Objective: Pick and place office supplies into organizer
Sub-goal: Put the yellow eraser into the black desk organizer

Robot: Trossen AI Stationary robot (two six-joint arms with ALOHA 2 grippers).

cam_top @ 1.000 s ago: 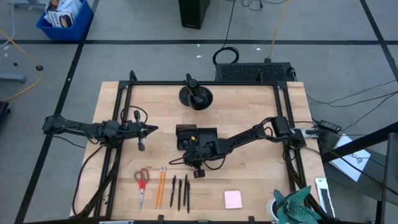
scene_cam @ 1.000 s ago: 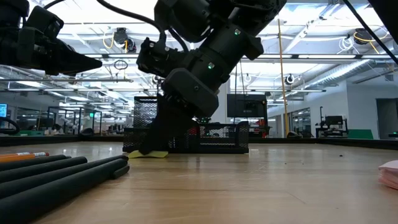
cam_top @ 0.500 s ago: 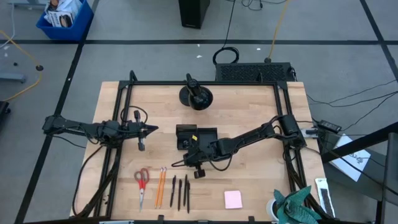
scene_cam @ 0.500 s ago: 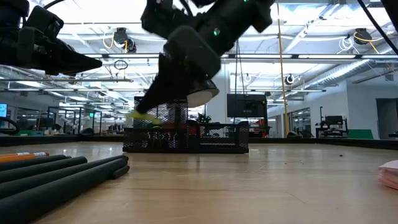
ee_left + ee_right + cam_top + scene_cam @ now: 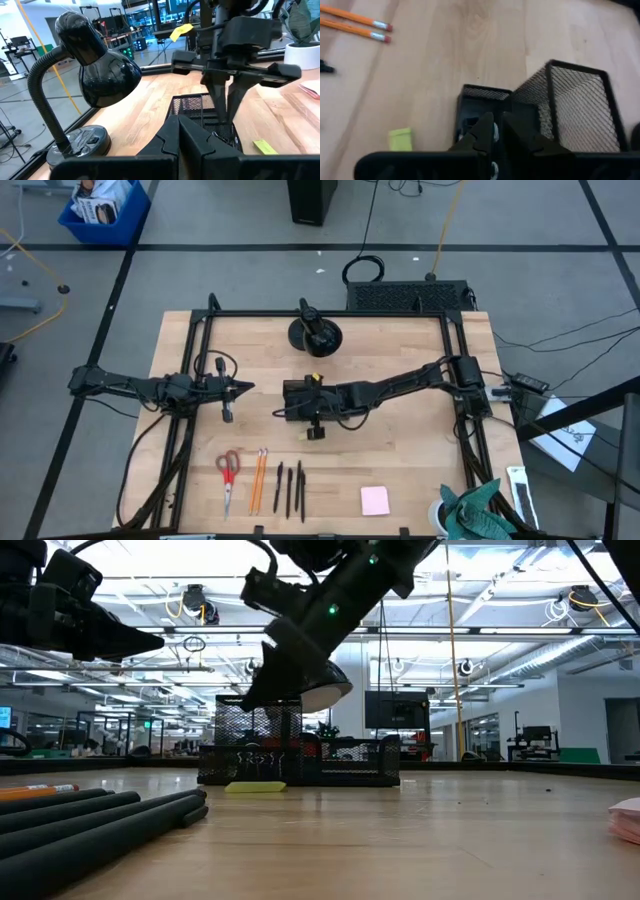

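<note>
The left end effector (image 5: 245, 388) hangs closed and idle. The right end effector (image 5: 497, 131), fingers nearly together and empty, hovers over the mesh organizer (image 5: 318, 397); the yellow item (image 5: 255, 786) lies on the worktop (image 5: 400, 450) beside it, so regrasp squarely. Waiting: one scissors (image 5: 228, 470), two pencils (image 5: 257, 480), four pens (image 5: 289, 488), one pink sticky pad (image 5: 375, 500).

On the table lie one pair of red-handled scissors (image 5: 227, 467), two orange pencils (image 5: 257, 478), four black pens (image 5: 289, 487), one pink sticky-note pad (image 5: 375, 500), one small yellow item (image 5: 255, 786) and one black mesh organizer (image 5: 300, 753). One black desk lamp (image 5: 95, 75) stands there too.
</note>
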